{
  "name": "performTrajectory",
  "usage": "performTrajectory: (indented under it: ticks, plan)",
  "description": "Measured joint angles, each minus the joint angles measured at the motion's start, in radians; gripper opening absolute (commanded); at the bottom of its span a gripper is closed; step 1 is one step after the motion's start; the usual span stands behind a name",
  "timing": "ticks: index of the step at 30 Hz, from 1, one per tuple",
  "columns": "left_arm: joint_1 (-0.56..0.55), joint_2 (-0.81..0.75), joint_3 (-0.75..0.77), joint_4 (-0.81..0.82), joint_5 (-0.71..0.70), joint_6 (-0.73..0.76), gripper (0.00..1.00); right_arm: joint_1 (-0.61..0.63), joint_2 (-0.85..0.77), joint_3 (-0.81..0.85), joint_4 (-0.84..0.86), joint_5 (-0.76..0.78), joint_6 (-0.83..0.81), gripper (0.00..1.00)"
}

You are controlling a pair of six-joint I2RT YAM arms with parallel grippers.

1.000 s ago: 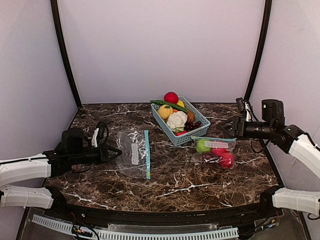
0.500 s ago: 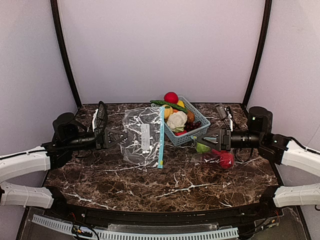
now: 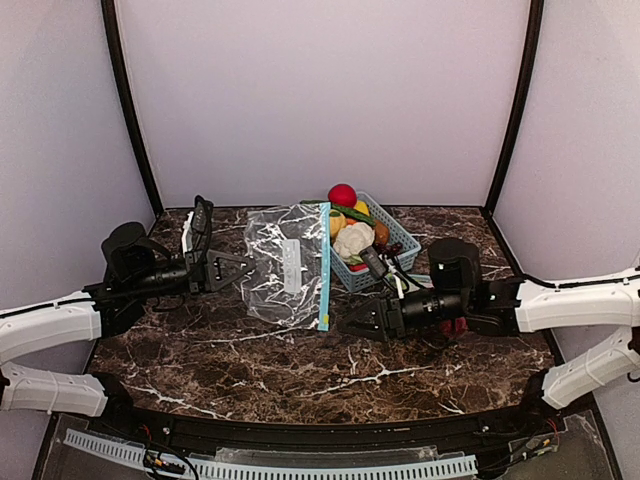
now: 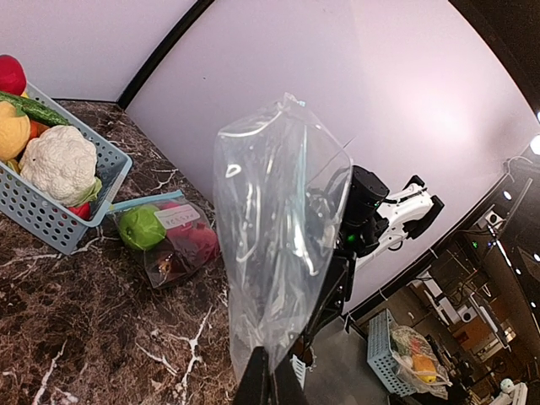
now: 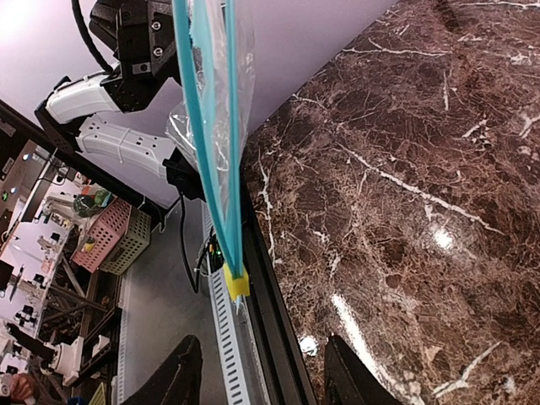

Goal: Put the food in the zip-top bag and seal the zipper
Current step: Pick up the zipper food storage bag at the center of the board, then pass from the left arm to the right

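Observation:
An empty clear zip-top bag [image 3: 285, 268] hangs upright above the table, and my left gripper [image 3: 243, 268] is shut on its left edge. In the left wrist view the bag [image 4: 278, 219] rises from my shut jaws [image 4: 268, 384]. Its teal zipper [image 5: 215, 152] ends in a yellow slider [image 5: 236, 283]. My right gripper [image 5: 263, 380] is open just short of that slider, touching nothing; from above it [image 3: 352, 322] sits low by the bag's lower right corner. The food, a red apple [image 3: 342, 194], cauliflower [image 3: 352, 240] and yellow citrus [image 4: 13, 131], lies in the basket.
The light-blue basket [image 3: 400, 240] stands at the back centre, just right of the hanging bag. A second bag [image 4: 169, 240] holding a green apple and red fruit lies on the marble table [image 3: 300, 370] right of the basket, mostly hidden behind my right arm from above.
My left gripper lifted the empty bag off the table and stood it upright. My right arm swung in from the far right to the bag's zipper end, its jaws narrowing.

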Motion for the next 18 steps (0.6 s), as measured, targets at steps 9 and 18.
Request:
performTrajectory:
  ticks: [9,18]
  plan:
    - [0.000,0.000,0.000,0.000,0.001,0.000,0.01,0.052,0.093,0.051,0.056,0.023,-0.022,0.34]
    - [0.000,0.000,0.000,0.000,0.002,0.000,0.01,0.078,0.117,0.069,0.117,0.031,-0.031,0.21]
